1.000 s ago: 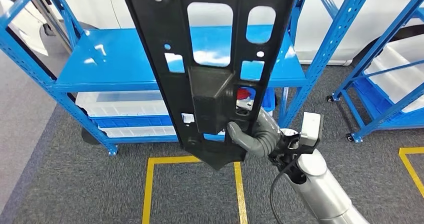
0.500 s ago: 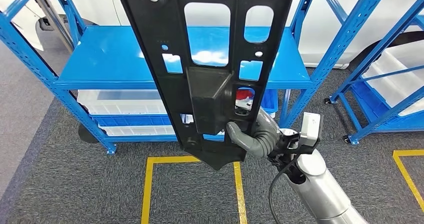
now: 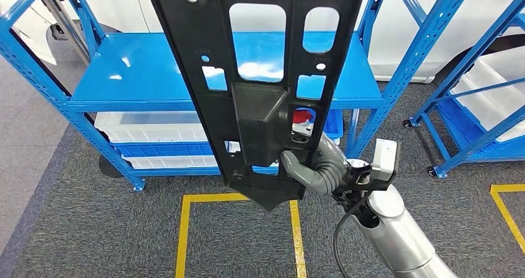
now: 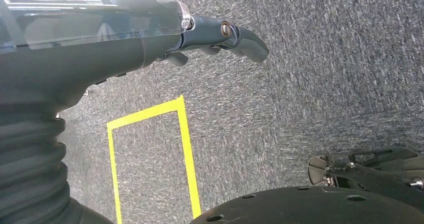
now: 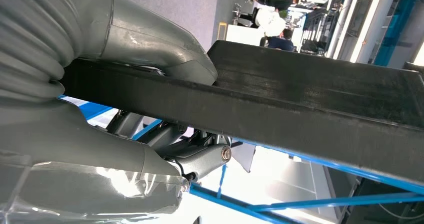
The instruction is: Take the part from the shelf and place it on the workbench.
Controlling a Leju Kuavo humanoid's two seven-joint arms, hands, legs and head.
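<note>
1. The right hand [image 3: 314,166] grips a long black plastic part [image 3: 260,73] near its lower end; in the head view the thumb lies across the front face and the other fingers wrap behind it.
2. The part stands nearly upright in front of the camera, leaning slightly toward 11 o'clock, and its upper end runs out past the top edge. It has several rounded rectangular cut-outs, small round holes and a raised box-shaped block at its middle.
3. In the right wrist view the part [image 5: 300,104] runs as a dark bar across the picture, clamped between the grey thumb [image 5: 165,49] on one side and the fingers on the other.
4. The part is held in the air, clear of the blue shelf [image 3: 142,73] that stands behind it at 12 o'clock.
5. White bins [image 3: 151,128] sit on the shelf's lower level; a second blue rack [image 3: 489,98] stands at 3 o'clock.
6. The left hand [image 4: 220,37] hangs over grey carpet with its fingers loosely extended and holds nothing.
7. Yellow tape lines [image 3: 186,228] mark the carpet at 6 o'clock.
</note>
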